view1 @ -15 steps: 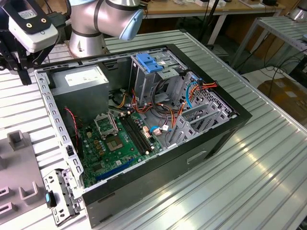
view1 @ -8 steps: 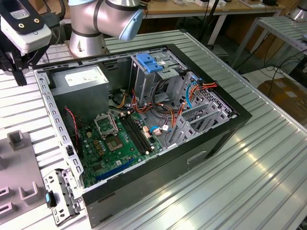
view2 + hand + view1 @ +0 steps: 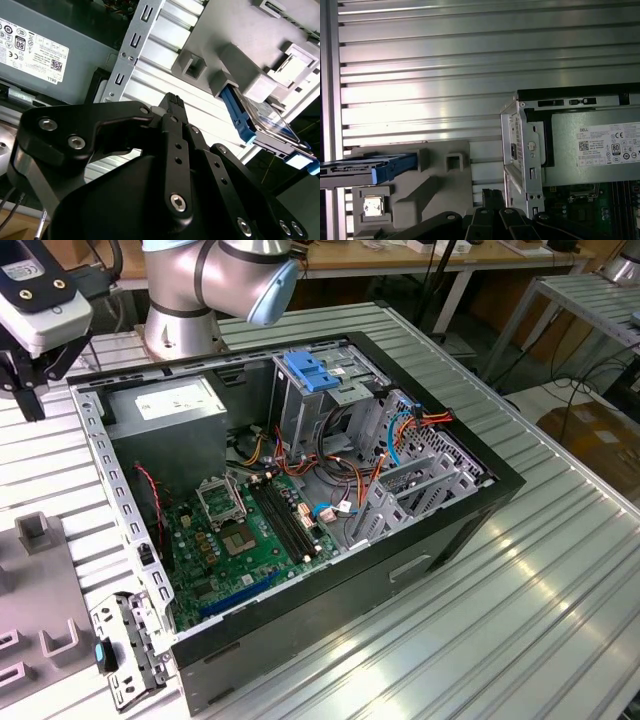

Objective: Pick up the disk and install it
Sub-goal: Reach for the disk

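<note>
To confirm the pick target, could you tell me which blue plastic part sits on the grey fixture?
The carrier rail of the disk, outside the case; the blue latch instead tops the drive cage inside.

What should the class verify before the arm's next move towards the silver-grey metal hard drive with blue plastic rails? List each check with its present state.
1. Location of the silver-grey metal hard drive with blue plastic rails: ok, it rests in the grey plastic fixture.
2. Drive held by the black gripper: not ok, the gripper is apart from it.
3. Side of the black computer case open: ok, its green motherboard is exposed.
4. Free bay in the tall metal cage: cannot tell.
5. Cage free of the coloured cables: not ok, they run close beside it.
</note>
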`<action>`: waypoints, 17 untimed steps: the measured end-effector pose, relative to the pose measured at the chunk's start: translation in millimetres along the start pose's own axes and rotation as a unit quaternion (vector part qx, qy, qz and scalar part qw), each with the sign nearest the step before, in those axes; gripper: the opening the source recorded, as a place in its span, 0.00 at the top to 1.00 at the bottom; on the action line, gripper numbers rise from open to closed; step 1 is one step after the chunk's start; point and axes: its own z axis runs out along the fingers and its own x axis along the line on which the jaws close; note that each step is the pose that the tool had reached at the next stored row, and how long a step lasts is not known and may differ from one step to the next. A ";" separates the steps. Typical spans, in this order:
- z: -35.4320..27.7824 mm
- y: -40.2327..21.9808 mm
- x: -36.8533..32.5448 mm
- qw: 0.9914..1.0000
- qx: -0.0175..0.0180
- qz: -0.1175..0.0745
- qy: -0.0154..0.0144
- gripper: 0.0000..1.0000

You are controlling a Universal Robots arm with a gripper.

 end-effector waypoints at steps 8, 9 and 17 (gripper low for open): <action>0.0 -0.2 10.6 1.000 0.000 0.000 0.000 0.89; 0.0 -0.2 11.5 1.000 0.000 0.000 0.000 0.89; 0.0 -0.3 21.9 1.000 0.000 0.000 0.000 0.89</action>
